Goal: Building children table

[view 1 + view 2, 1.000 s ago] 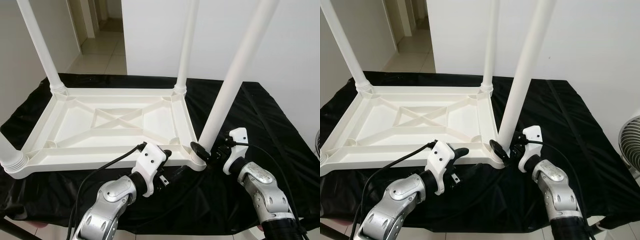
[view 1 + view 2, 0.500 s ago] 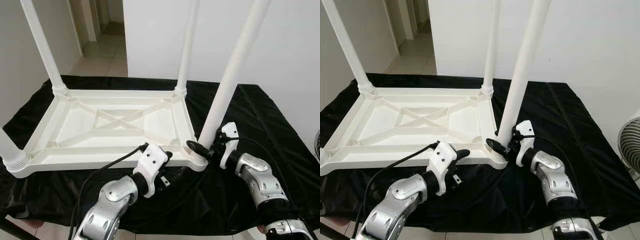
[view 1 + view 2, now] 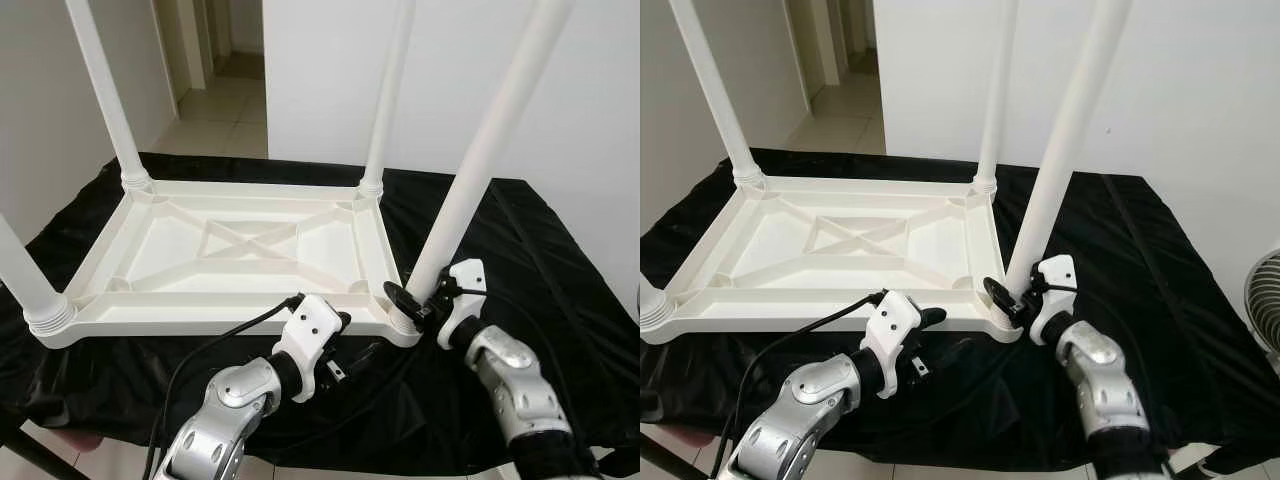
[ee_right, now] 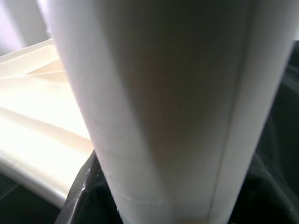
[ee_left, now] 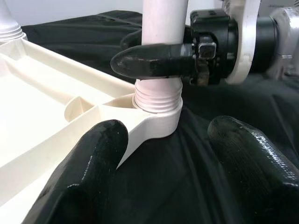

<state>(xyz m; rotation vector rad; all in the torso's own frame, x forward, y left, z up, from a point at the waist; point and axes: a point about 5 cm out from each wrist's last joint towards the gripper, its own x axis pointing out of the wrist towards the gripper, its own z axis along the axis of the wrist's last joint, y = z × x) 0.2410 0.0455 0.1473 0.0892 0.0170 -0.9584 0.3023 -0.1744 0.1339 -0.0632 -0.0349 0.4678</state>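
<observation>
A white plastic table [image 3: 200, 312] lies upside down on a surface draped in black cloth, with its white legs standing upright. My right gripper [image 3: 412, 305] is shut on the near right leg [image 3: 480, 160] just above its threaded socket [image 5: 156, 105]; one finger [image 5: 154, 60] crosses the leg. That leg [image 4: 168, 102] sits very close in the right wrist view. My left gripper [image 3: 352, 340] is open low at the table's front edge, its fingers [image 5: 88, 172] spread short of the same corner socket.
The black cloth [image 3: 560, 270] hangs over the edges of the surface. A fan [image 3: 1265, 300] stands at the right edge. A white wall rises behind, and a tiled hallway [image 3: 215, 100] opens at the back left. Black cables [image 3: 210, 345] run from my wrists.
The whole picture has shifted, so the camera moved. My right wrist has turned around the leg's base while holding it. The left gripper stays by the front corner.
</observation>
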